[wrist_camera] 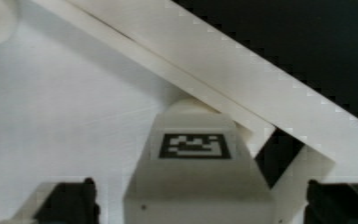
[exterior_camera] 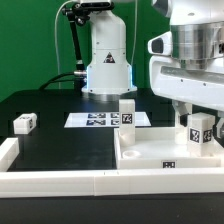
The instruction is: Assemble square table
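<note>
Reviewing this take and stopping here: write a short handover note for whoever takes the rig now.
Gripper: jaws apart around a leg standing in the tabletop; whether they touch it is unclear.
Things: a second leg stands at the tabletop's far rim; a third leg lies on the black table toward the exterior view's left. Marker board lies behind.
Done: three legs at the tabletop.
Left: bring the loose leg; a fourth stands on the tabletop behind the gripper.

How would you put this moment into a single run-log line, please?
hand: open, straddling a leg | leg: upright on tabletop | second leg: upright on tabletop | third leg: loose on table
</note>
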Action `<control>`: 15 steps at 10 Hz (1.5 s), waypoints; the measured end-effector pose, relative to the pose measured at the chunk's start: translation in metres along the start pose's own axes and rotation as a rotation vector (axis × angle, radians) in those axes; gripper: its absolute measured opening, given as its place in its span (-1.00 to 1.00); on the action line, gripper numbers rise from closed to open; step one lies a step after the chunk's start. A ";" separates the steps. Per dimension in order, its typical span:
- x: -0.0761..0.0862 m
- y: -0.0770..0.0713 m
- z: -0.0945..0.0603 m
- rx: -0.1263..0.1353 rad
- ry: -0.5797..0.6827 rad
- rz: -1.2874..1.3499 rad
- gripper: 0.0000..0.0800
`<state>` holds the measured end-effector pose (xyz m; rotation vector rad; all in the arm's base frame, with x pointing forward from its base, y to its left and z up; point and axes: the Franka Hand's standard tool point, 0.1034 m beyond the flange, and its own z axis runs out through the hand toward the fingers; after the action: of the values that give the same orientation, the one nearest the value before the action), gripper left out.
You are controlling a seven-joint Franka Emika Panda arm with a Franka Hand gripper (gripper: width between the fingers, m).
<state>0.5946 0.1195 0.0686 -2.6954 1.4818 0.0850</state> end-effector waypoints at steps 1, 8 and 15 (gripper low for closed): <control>-0.003 0.000 0.001 -0.001 0.001 -0.041 0.57; -0.008 -0.006 0.001 -0.003 0.026 -0.748 0.62; -0.002 -0.003 0.000 -0.018 0.029 -1.218 0.62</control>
<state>0.5966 0.1227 0.0687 -3.0675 -0.3265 -0.0118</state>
